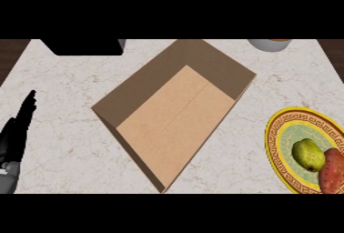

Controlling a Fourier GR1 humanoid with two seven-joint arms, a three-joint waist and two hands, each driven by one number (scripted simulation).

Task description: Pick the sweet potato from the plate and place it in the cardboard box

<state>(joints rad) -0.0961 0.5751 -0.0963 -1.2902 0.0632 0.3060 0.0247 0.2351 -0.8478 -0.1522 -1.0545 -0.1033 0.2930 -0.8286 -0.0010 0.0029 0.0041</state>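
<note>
An orange-brown sweet potato [332, 175] lies on a round plate [280, 136] with a yellow patterned rim, at the lower right edge of the head view, partly cut off by the frame. The open cardboard box [176, 109] stands in the middle of the counter, turned diagonally, with nothing inside it. My left hand [15, 141] rests at the far left edge, fingers straight and pointing up, well away from both box and plate. My right hand does not show.
A green pear-like fruit [308, 154] lies on the plate, touching the sweet potato's left side. A black object [84, 46] sits at the counter's back left. The rim of a pale bowl [270, 44] shows at the back right.
</note>
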